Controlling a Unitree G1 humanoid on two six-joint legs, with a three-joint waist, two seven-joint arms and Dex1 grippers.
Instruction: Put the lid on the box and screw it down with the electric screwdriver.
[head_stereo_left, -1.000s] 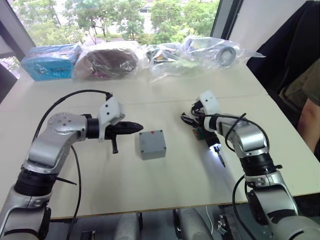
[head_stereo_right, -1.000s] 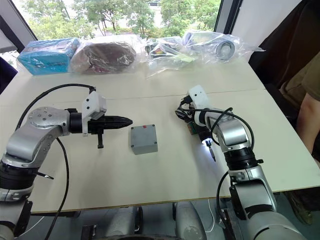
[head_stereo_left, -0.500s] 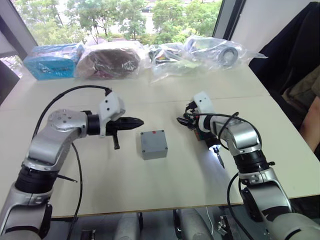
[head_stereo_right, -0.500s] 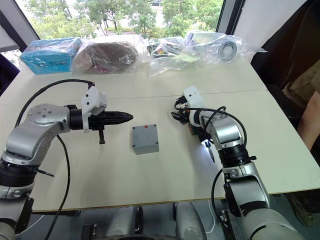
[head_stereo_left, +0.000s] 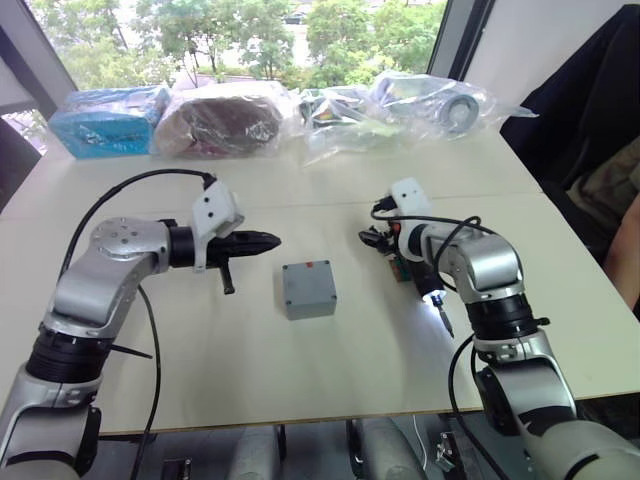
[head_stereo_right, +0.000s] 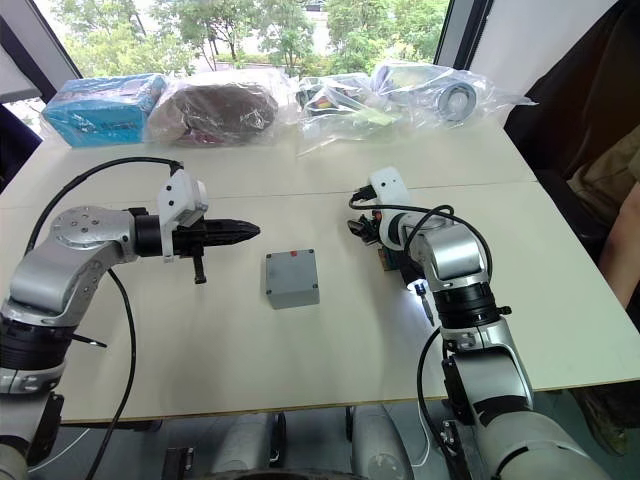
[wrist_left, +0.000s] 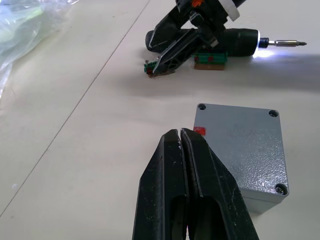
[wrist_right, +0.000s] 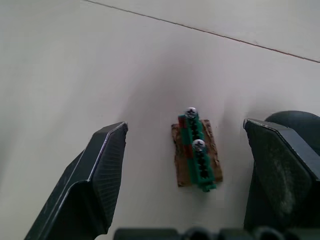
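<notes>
since the screwdriver (wrist_left: 215, 41) lies flat on the desk (head_stereo_left: 300, 380), long axis pointing away from the box (head_stereo_left: 307, 289), just beside the spread right pincer (wrist_right: 185, 165), that arm's nearer; left pincer (wrist_left: 181, 137) pressed together.

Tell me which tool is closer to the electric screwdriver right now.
The right tool. It hangs open over the small green terminal block right beside the electric screwdriver. The left tool is shut, on the far side of the box.
</notes>
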